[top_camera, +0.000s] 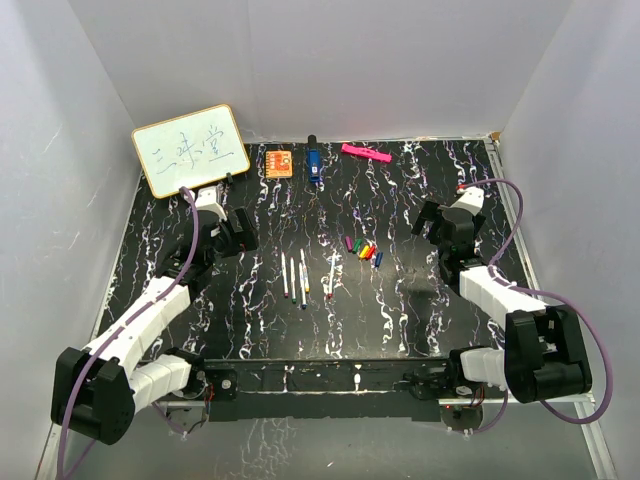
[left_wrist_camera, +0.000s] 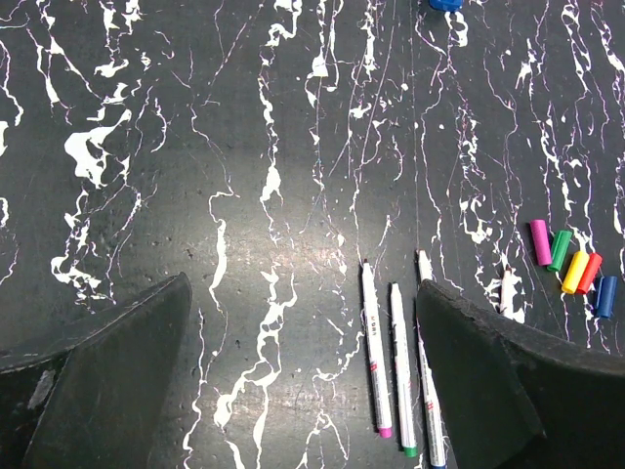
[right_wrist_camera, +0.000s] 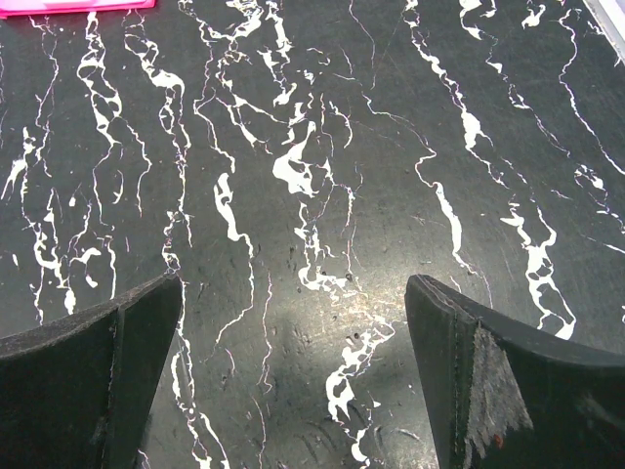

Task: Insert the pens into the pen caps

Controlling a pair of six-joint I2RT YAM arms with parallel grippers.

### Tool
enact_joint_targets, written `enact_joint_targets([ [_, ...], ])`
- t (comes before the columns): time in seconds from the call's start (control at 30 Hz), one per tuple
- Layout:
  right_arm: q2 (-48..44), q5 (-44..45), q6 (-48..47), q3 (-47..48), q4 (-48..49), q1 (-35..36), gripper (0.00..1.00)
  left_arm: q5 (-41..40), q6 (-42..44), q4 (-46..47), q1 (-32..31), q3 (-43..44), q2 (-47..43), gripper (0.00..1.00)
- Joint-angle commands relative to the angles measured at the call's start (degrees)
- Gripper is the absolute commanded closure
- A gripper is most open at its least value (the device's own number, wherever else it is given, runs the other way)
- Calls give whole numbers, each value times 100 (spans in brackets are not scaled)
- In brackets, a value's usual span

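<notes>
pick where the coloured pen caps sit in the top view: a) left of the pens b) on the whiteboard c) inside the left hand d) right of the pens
d: the pen caps lie in a small cluster to the right of the pens, apart from them.
</notes>
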Motion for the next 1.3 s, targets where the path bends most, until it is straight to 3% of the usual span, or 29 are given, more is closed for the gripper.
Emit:
enact_joint_targets([
  [0.0,10,105,-12,314,198,34,2,-33,-25,1,-35,19,-28,1],
  [0.5,2,345,131,316,164,38,2,-91,8,108,-96,66,19,1],
  [0.67,-261,286,300,204,295,-2,2,584,187,458,-114,55,-47,1],
  [0.87,-466,199,670,70,448,-236,2,790,198,812,-126,-48,-157,1],
  [1.03,-447,631,860,0,486,-269,2,1049,415,1191,-202,-208,-277,1],
  [1.27,-635,1013,1006,-210,724,-384,2,73,922,8,-1187,486,344,2],
])
